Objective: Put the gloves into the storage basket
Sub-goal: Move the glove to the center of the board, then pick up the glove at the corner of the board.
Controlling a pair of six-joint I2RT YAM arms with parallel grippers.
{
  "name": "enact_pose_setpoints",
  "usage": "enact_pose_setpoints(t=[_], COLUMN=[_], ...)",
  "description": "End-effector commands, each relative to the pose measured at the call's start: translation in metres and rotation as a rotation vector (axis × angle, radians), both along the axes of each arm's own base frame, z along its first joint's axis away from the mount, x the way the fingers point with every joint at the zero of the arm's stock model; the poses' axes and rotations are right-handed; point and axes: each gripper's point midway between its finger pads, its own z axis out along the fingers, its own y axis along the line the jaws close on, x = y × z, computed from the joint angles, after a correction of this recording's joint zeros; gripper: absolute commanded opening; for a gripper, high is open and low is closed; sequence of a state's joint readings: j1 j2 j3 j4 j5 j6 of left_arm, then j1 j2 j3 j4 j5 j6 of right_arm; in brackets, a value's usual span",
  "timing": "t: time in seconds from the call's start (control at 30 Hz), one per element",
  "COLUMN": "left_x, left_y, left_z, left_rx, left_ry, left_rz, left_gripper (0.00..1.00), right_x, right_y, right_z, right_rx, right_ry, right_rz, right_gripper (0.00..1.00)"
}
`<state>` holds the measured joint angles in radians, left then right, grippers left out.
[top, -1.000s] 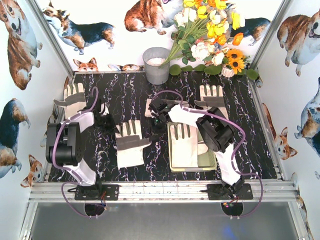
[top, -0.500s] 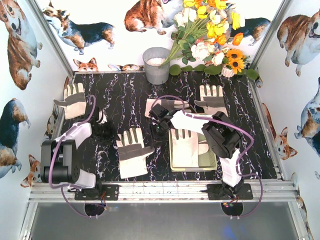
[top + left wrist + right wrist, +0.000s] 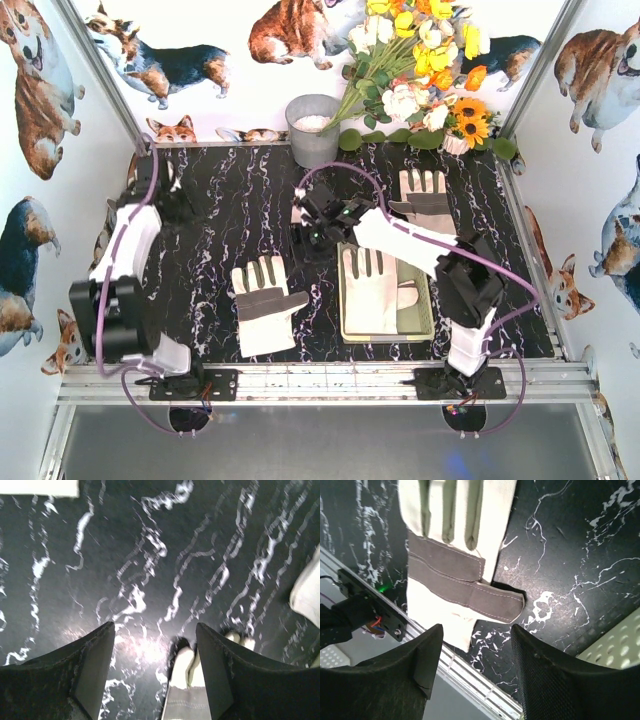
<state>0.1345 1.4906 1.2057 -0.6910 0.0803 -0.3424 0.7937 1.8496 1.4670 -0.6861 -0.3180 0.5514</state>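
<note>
glove (image 3: 370,295) in basket (image 3: 418,322) — lengthwise, pointing at the far wall

Glove (image 3: 370,295) in storage basket (image 3: 390,338)

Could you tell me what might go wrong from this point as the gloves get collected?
The left hand is open with only the fingertips of the glove just left of the basket showing between its fingers, so a grasp there may catch little fabric and slip. The storage basket already has a stowed glove across much of its floor; the next could end up draped over the rim.
</note>
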Motion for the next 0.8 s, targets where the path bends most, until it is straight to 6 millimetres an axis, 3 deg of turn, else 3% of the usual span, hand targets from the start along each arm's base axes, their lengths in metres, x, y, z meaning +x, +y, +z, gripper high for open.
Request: enact_pose_setpoints(t=[0.0,0.37,0.53,0.77], left_x=[0.016,0.058,0.072,0.1], left_y=[0.038,0.099,0.114,0.117], left_z=[-0.013,-0.052,-0.063,-0.087], left_rx=[0.06,0.238,0.286,0.256], left_ry=[0.082,0.211,0.19,0.134], left_rz=[0.121,0.347,0.426,0.449], left_gripper=[0.59,0.46,0.46,0.43], right_x=[0.02,0.054,0.058,0.062], right_y=[-0.005,-0.076,-0.105,-0.119], right_z=[0.063,0.078,0.077,0.082], right_rx=[0.072,0.108,0.105,0.11], right_ry=[-0.156,-0.22,-0.221,-0.229], right_rz=[-0.046,-0.327,-0.402,-0.438], right_gripper=[0.59,0.61,0.61,0.61])
